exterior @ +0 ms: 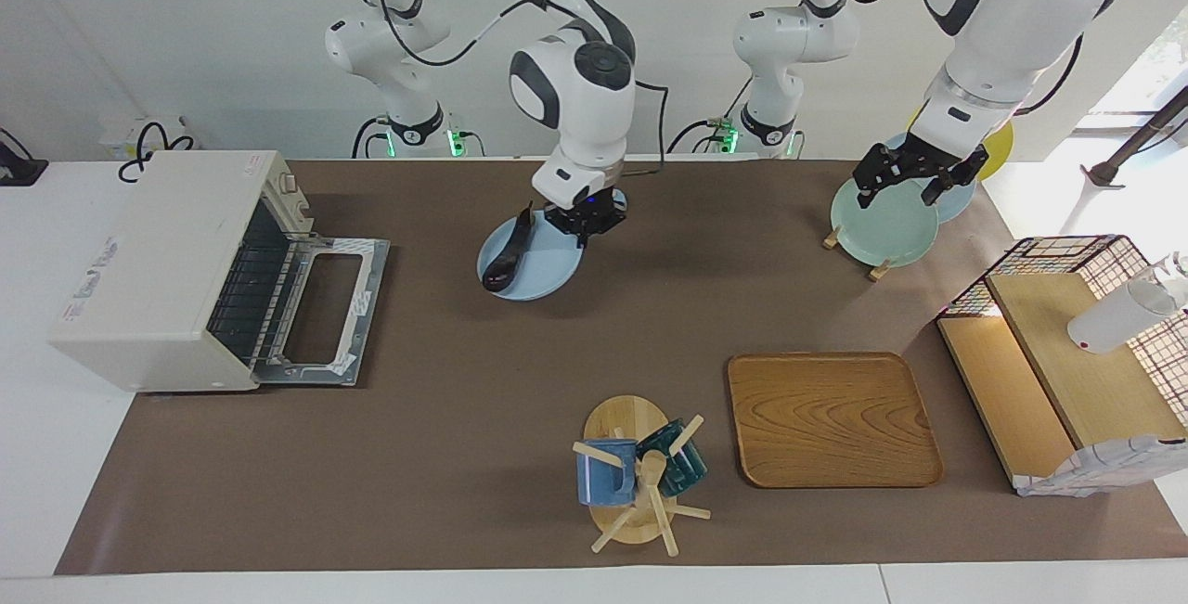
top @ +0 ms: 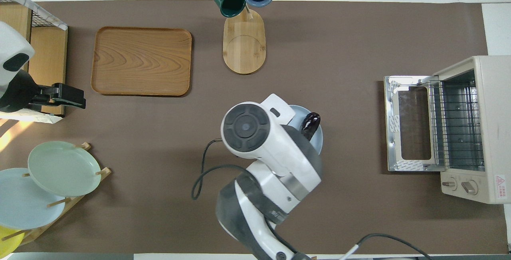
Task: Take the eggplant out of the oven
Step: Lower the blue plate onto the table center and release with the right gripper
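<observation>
The dark purple eggplant [exterior: 509,256] lies on a light blue plate [exterior: 548,275] in the middle of the table, near the robots. It also shows in the overhead view [top: 310,124], on the plate [top: 318,145]. My right gripper [exterior: 585,225] hangs just over the plate beside the eggplant's stem end, apart from it; the arm hides it in the overhead view. The off-white oven [exterior: 158,270] stands at the right arm's end of the table, its door [exterior: 325,307] folded down and its wire rack [top: 457,128] bare. My left gripper [exterior: 919,182] waits open between the plate rack and the wooden shelf.
A plate rack with a green plate [exterior: 886,224] stands near the left arm's base. A wooden tray [exterior: 831,418], a mug tree with two mugs [exterior: 636,474] and a wooden shelf with a wire basket [exterior: 1058,372] lie farther from the robots.
</observation>
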`<state>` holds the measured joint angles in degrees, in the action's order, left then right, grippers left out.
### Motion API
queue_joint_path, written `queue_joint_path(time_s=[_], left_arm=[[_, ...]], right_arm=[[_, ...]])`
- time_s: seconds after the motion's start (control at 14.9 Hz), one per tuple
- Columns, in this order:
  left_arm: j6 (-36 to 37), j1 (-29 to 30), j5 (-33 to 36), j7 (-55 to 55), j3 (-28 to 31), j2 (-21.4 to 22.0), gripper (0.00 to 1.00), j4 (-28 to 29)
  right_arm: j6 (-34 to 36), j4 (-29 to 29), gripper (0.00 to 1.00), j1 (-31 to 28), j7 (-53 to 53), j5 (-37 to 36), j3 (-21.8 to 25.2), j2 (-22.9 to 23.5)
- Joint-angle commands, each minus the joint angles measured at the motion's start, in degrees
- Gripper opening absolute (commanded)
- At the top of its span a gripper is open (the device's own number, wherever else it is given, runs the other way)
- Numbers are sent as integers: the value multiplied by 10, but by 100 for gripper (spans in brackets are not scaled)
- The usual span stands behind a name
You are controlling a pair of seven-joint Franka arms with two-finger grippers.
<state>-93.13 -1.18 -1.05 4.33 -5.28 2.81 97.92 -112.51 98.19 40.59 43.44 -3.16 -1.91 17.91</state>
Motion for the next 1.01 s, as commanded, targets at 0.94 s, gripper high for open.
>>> queue_joint_path(time_s=[0.94], left_arm=[[-37, 3, -3, -9, -3, 8, 100, 14]], right_arm=[[-83, -30, 25, 1, -43, 34, -3, 40]])
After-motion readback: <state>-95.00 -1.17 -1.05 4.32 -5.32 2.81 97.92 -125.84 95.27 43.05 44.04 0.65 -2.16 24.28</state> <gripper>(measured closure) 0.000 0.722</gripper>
